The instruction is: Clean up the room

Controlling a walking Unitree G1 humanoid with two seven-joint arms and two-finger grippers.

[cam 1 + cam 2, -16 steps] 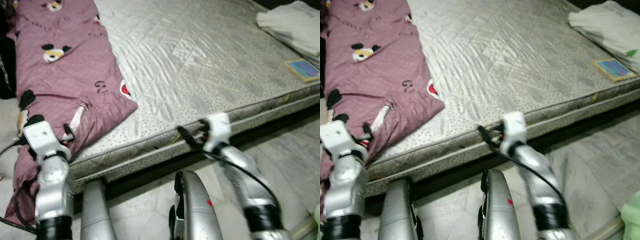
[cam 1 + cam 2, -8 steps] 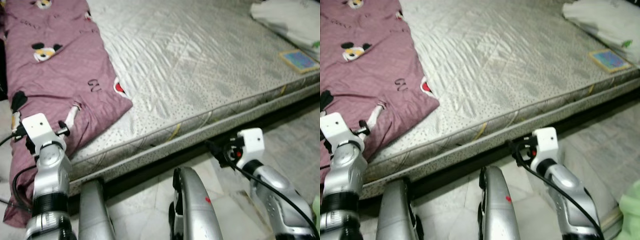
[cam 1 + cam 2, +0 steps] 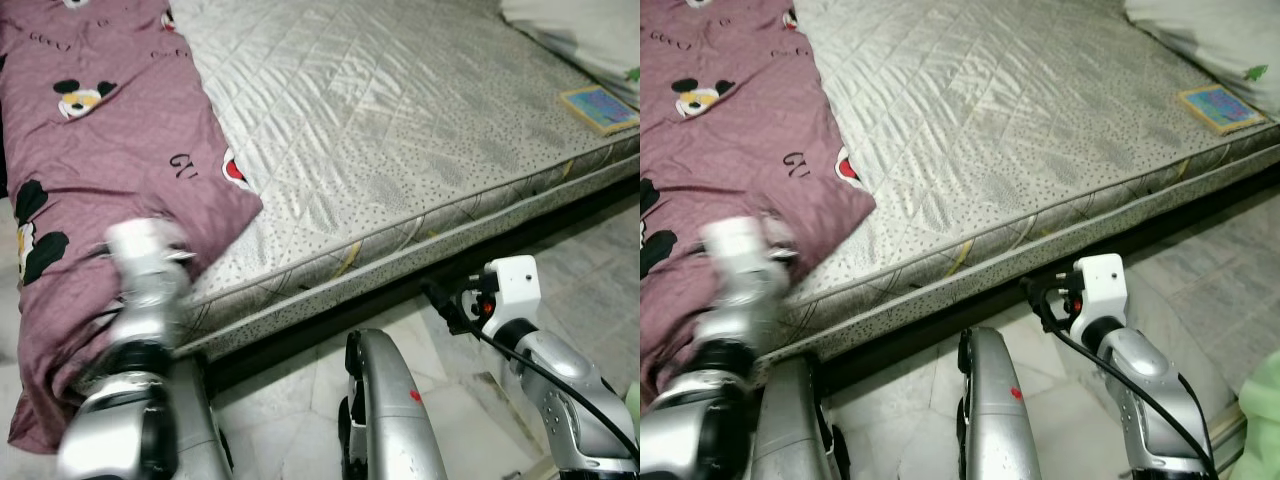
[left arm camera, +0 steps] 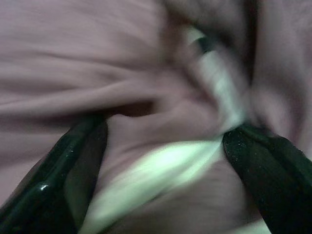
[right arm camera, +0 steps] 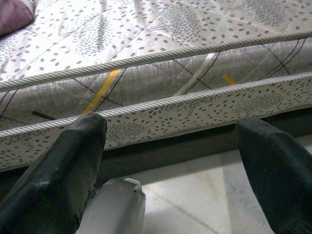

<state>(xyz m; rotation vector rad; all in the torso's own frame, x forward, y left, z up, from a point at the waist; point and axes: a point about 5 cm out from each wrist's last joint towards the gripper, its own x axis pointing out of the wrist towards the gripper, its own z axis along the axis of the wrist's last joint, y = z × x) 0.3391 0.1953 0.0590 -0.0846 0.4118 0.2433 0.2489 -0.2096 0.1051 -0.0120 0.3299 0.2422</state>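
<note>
From my head, I look down on the bed (image 3: 400,130), its grey quilted mattress bare across most of its width. A mauve blanket (image 3: 90,150) printed with cartoon mice covers the mattress's left part and hangs over the near edge toward the floor (image 3: 590,270). At the mattress's far right corner lie a small colourful book (image 3: 598,107) and, just behind it, a heap of white cloth (image 3: 580,30). My left arm is a blur over the blanket's hanging edge; my right arm is higher, in front of the mattress's side, above the pale tiled floor.

Along my left wrist, my left gripper (image 4: 161,161) has its fingers (image 4: 63,170) spread wide apart, right up against the blanket's mauve folds and a whitish patch (the picture is smeared, so I cannot tell whether they touch the cloth).

Along my right wrist, my right gripper (image 5: 170,161) is released too, fingers (image 5: 68,165) parted on nothing, facing the mattress's piped side with yellow and white stripes.
</note>
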